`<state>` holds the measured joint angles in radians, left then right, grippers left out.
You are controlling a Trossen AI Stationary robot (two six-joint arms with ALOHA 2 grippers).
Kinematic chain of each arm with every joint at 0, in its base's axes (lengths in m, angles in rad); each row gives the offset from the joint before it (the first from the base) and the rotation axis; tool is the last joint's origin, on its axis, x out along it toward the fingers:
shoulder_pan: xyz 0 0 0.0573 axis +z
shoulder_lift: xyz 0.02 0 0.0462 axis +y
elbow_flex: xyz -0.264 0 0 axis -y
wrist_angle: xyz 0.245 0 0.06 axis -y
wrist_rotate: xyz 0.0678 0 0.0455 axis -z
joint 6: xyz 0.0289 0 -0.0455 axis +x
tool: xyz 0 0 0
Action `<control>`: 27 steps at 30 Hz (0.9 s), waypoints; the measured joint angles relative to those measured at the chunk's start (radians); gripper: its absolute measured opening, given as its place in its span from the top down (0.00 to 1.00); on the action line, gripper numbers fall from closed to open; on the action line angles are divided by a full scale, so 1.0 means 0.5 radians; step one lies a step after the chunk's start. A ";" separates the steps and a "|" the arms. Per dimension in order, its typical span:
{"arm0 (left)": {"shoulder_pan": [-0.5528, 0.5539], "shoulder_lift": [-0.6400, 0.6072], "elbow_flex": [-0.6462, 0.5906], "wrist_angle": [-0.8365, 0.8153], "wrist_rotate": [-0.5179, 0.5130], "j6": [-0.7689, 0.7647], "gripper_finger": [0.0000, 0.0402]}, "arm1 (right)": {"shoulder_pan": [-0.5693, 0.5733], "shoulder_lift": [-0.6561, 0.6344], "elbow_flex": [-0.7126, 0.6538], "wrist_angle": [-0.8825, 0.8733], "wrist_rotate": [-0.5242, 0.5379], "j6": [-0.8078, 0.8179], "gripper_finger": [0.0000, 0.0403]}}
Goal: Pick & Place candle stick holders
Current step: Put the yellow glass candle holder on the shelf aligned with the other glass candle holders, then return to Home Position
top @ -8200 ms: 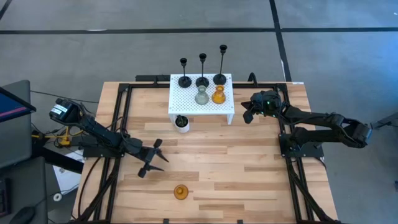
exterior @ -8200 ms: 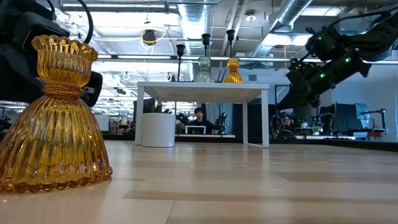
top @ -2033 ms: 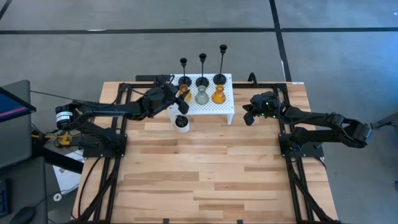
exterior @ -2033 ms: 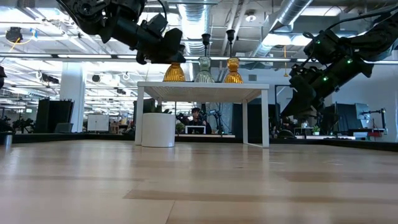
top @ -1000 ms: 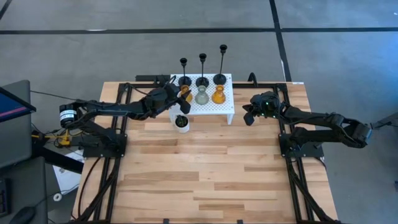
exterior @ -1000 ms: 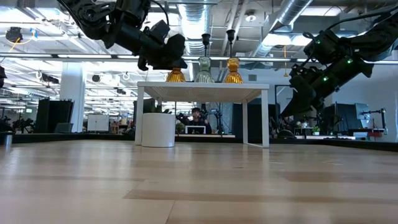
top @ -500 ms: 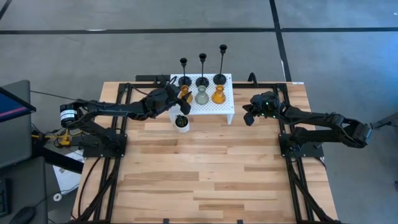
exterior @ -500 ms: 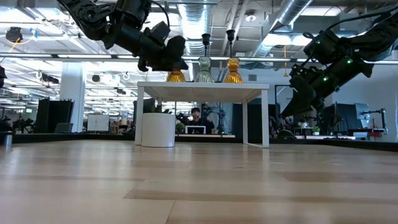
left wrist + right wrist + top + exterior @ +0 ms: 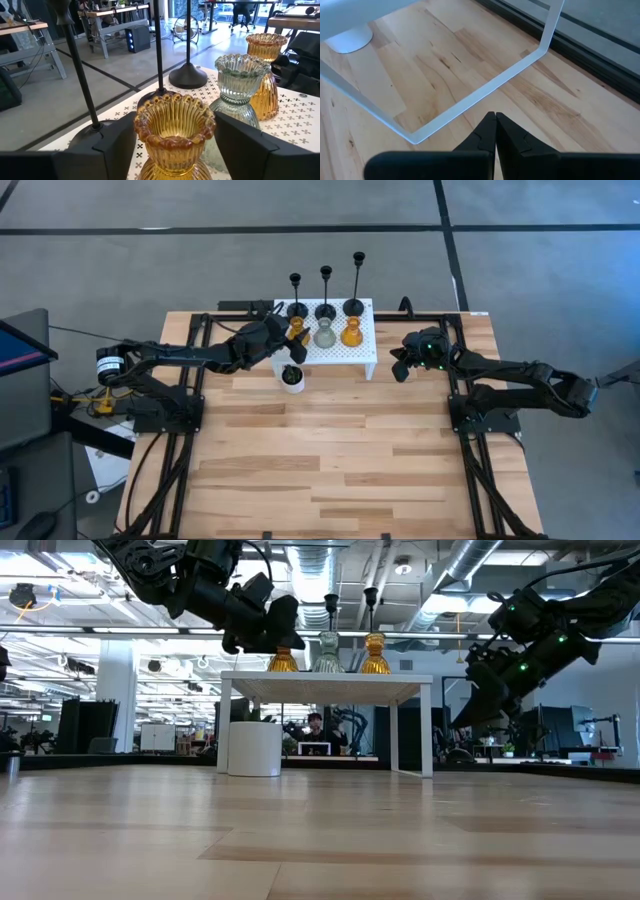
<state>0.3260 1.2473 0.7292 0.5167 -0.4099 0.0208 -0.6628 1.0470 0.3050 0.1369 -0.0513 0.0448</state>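
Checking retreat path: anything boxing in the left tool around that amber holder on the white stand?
Left tool straddles the amber holder, fingers apart. Close beyond it stand the clear glass holder and the black stems. On the near side, the small potted plant, lower down.

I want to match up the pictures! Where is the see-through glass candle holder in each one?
High view: the clear glass holder stands mid-row on the white perforated stand.
Low view: it shows on top of the stand, centre.
Left wrist view: it is beyond the amber holder between the left gripper's fingers.
Right wrist view: not in it.
Shared landmark: the other amber holder beside it.
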 joint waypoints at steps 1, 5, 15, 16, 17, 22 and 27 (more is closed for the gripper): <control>0.000 -0.005 0.000 -0.001 0.000 0.000 0.36 | 0.001 0.000 0.000 -0.004 0.000 0.000 1.00; -0.016 -0.055 0.001 -0.008 -0.001 0.001 0.33 | 0.001 -0.001 0.001 -0.025 0.000 -0.005 1.00; -0.184 -0.295 -0.021 -0.064 0.000 0.150 0.32 | -0.001 -0.001 0.001 -0.118 0.000 -0.006 1.00; -0.209 -0.331 -0.031 -0.079 -0.001 0.188 0.32 | -0.001 -0.001 0.001 -0.117 0.000 -0.006 1.00; -0.233 -0.368 -0.048 -0.095 -0.002 0.224 0.32 | -0.001 -0.001 0.001 -0.117 0.000 -0.010 1.00; -0.334 -0.593 -0.121 -0.246 -0.025 0.265 0.32 | -0.001 -0.001 0.001 -0.114 0.000 -0.057 1.00; -0.421 -0.813 -0.236 -0.370 -0.032 0.265 0.34 | 0.001 -0.004 0.001 -0.118 0.000 -0.057 1.00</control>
<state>0.1154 0.8406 0.6111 0.3317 -0.4260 0.1532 -0.6624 1.0451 0.3054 0.0779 -0.0513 0.0162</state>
